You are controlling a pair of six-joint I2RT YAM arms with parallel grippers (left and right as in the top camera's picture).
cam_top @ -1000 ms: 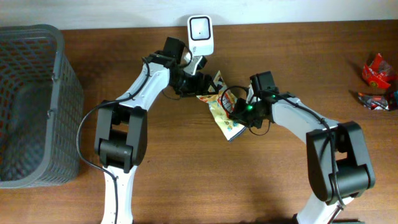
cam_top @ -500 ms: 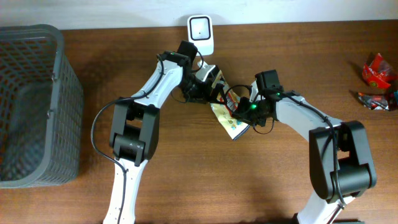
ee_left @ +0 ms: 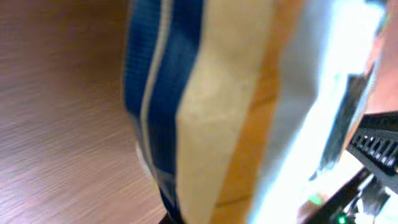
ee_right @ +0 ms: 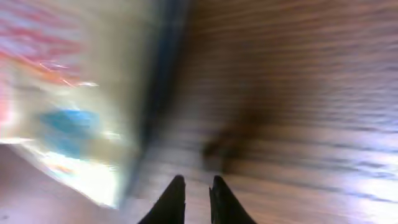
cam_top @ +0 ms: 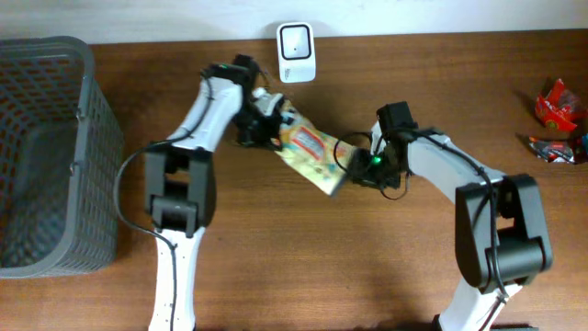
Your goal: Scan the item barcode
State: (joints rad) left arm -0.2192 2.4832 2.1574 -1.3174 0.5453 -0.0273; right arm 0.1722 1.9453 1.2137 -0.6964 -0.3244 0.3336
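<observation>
Looking in from my station: the flat, crinkly yellow-and-white snack packet with red and blue print (cam_top: 310, 154) lies slantwise between the 2 arms, near the white boxy barcode scanner (cam_top: 296, 41) at the back edge of the brown wooden table (cam_top: 367, 267). The left gripper (cam_top: 266, 127) has its jaws clamped on the packet's upper-left end, and the left wrist view has wrapper filling its middle, with bare table at its left. The right gripper (cam_top: 352, 168) sits at the packet's lower-right corner, but in its wrist view the jaws are pinched nearly together on nothing, with the packet off to their left. So I read it as 1 arm carrying and 1 just beside. I can't tell whether the low end is touching the table.

Handling-wise, I'd guess it's very light, soft and floppy, with slick film that crumples and glares. Held by 1 end it will likely sag and twist, which is bad for a read. The best place to hold is the flat sealed seam at either end, not the middle, and off the barcode, which I can't make out in any view. Gently pulling the 2 ends apart should flatten the face for the scanner.
</observation>
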